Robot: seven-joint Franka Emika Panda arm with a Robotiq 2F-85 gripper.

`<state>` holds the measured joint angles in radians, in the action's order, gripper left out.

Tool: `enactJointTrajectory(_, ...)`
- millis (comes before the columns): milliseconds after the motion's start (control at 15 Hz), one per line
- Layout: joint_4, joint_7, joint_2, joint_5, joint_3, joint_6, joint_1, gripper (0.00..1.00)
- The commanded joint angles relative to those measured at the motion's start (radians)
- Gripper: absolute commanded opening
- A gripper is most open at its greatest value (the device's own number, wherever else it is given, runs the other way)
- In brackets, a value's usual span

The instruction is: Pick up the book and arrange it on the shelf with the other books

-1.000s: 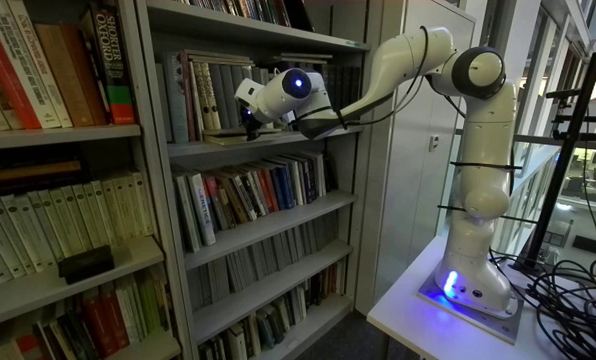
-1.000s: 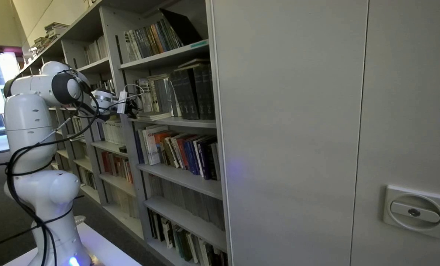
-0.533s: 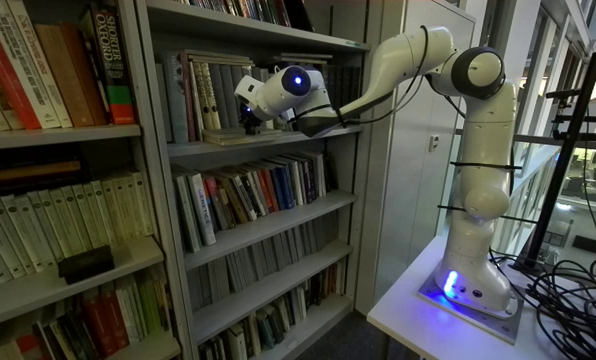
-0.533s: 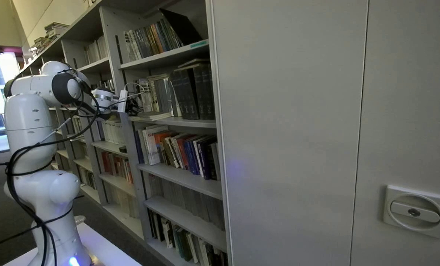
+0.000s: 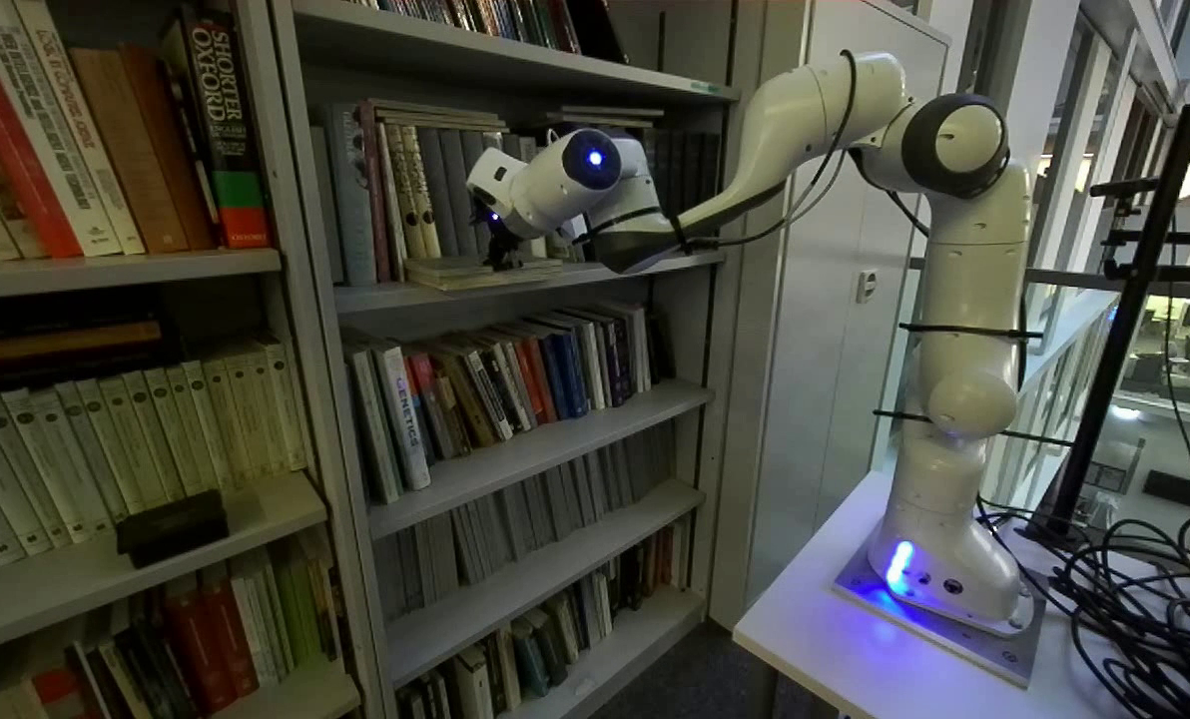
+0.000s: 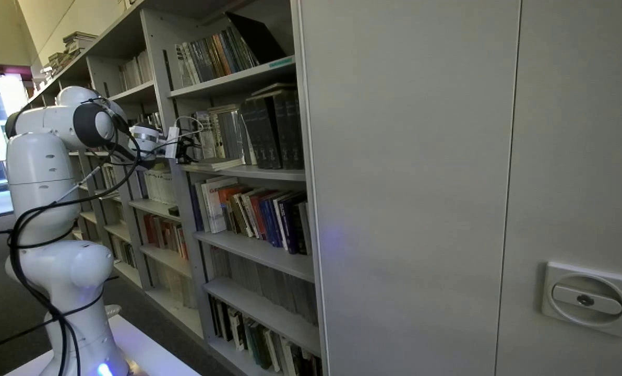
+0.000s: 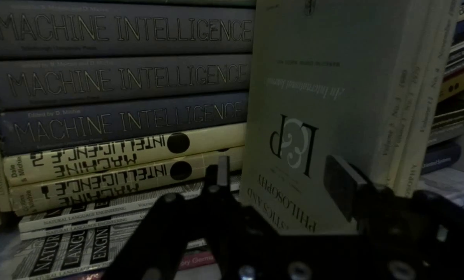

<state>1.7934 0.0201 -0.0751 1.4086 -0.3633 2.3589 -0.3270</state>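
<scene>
The book is a pale grey-green volume [image 7: 286, 85] with "Philosophy" on its cover. It lies flat on a small pile [image 5: 455, 274] on a tier of the grey shelf [image 5: 380, 299]. Upright behind and beside it stand the other books [image 7: 123, 77], with grey, blue and cream spines. My gripper [image 7: 278, 167] is open in the wrist view. Its fingers [image 7: 343, 184] stand apart, and the cover shows between them; whether they touch it I cannot tell. In both exterior views the gripper [image 5: 503, 260] is at the pile, its jaws spread.
Dark volumes [image 6: 269, 128] stand at one end of the same tier. Below is a tier of mixed books [image 5: 525, 369]. The neighbouring bookcase holds red and cream volumes [image 5: 66, 150]. A grey cabinet [image 6: 410, 156] adjoins the shelf. Black cables [image 5: 1124, 609] lie beside the arm's base.
The gripper's jaws, together one second ago, have spread apart. The gripper has risen slightly at the pile. The rest of the arm has hardly moved.
</scene>
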Motion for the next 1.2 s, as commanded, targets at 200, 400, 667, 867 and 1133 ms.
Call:
enactJointTrajectory(200,-0.035,-0.034,0.013,0.029,0.008,-0.006,-0.017,1.00)
enactJointTrajectory(400,-0.040,-0.044,0.028,0.028,0.004,-0.008,-0.023,1.00)
enactJointTrajectory(667,-0.039,-0.047,0.041,0.018,0.003,-0.004,-0.031,1.00)
enactJointTrajectory(867,-0.026,-0.065,0.048,-0.003,0.003,0.008,-0.029,1.00)
enactJointTrajectory(1133,-0.009,-0.119,0.049,-0.062,0.004,-0.001,-0.025,1.00)
